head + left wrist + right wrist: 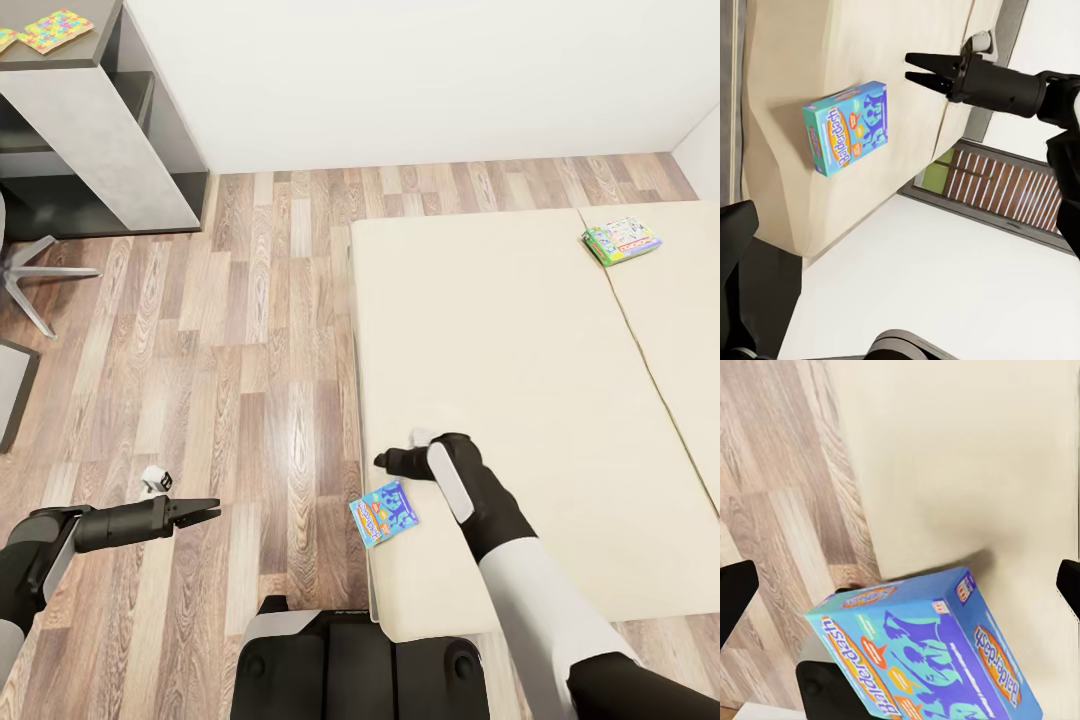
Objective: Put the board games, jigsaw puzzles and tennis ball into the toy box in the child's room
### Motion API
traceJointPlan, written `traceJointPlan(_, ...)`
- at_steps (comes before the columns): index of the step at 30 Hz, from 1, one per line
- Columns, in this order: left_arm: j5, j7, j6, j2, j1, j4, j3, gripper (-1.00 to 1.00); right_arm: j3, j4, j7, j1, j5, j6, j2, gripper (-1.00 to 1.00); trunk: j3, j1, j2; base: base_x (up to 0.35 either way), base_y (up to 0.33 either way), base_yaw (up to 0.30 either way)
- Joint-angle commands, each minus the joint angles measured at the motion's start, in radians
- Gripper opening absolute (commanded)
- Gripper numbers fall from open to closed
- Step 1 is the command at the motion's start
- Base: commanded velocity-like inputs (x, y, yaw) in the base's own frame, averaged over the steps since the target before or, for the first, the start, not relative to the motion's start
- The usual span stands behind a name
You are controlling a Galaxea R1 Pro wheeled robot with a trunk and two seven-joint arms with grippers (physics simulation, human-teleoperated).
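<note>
The blue board game [384, 513] lay flat at the near corner of the bed [520, 400], one corner jutting over the mattress edge toward the wood floor [250, 350]; it looked a light, stiff, thin cardboard box with a glossy printed face, likely slippery under hard fingers. The best hold, by my judgement, would be across its short width or at the overhanging corner, since the soft mattress would give beneath any finger trying to get under a flat edge.

The right gripper [392, 461] hung just above the mattress beside the box, a little beyond it, forearm angled down from the shoulder and wrist bent toward the bed edge; in the right wrist view its two dark fingertips [735, 589] stood wide apart at either side with the box between and below them, gripping nothing. The left gripper [208, 509] hovered over the floor, well apart from the bed, arm stretched level and pointing at the box; its jaws stood wide apart (the left wrist view showed them at its edges) and it carried nothing.

A second, white-green board game [621, 240] rested far up the bed; two jigsaw puzzles [55, 30] lay on the table [70, 55].
</note>
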Motion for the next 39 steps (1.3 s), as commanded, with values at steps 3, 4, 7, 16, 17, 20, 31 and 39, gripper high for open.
traceJointPlan(3, -0.001, -0.004, 0.011, 0.000, 0.000, 0.000, 0.000, 1.00, 0.001, -0.049, -0.011, 0.005, -0.010, 0.013, -0.001, 1.00, -0.001, 0.000, -0.001, 0.000, 0.000, 0.000)
traceJointPlan(4, -0.001, -0.004, 0.011, 0.000, 0.000, 0.000, 0.000, 1.00, 0.001, -0.061, -0.011, 0.006, -0.010, 0.019, -0.001, 1.00, -0.001, 0.000, -0.001, 0.000, 0.000, 0.000)
traceJointPlan(7, -0.001, -0.004, 0.011, 0.000, 0.000, 0.000, 0.000, 1.00, -0.001, -0.115, -0.011, 0.009, -0.009, 0.050, -0.001, 1.00, -0.001, 0.000, -0.001, 0.000, 0.000, 0.000)
traceJointPlan(16, -0.002, -0.004, 0.010, 0.000, 0.000, 0.000, 0.000, 1.00, -0.005, -0.363, -0.080, 0.036, -0.010, 0.114, -0.004, 1.00, -0.001, 0.000, -0.001, 0.000, 0.000, 0.000)
traceJointPlan(17, -0.002, -0.004, 0.010, 0.000, 0.000, 0.000, 0.000, 1.00, -0.005, -0.375, -0.086, 0.043, -0.010, 0.119, -0.004, 1.00, -0.001, 0.000, -0.001, 0.000, 0.000, 0.000)
traceJointPlan(20, -0.002, -0.004, 0.010, 0.001, 0.000, 0.000, 0.000, 1.00, -0.010, -0.448, -0.104, 0.084, -0.010, 0.132, -0.005, 1.00, -0.001, 0.000, -0.001, 0.000, 0.000, 0.000)
traceJointPlan(31, -0.003, -0.004, 0.009, 0.002, 0.000, 0.000, 0.000, 1.00, -0.098, -0.639, -0.112, 0.253, -0.013, 0.140, -0.025, 1.00, 0.001, 0.000, -0.001, 0.000, 0.000, 0.000)
traceJointPlan(39, -0.005, -0.004, 0.008, 0.008, 0.000, 0.001, 0.025, 1.00, -0.139, -0.649, -0.107, 0.320, -0.014, 0.118, -0.039, 1.00, 0.011, 0.000, -0.001, 0.000, 0.000, 0.000)
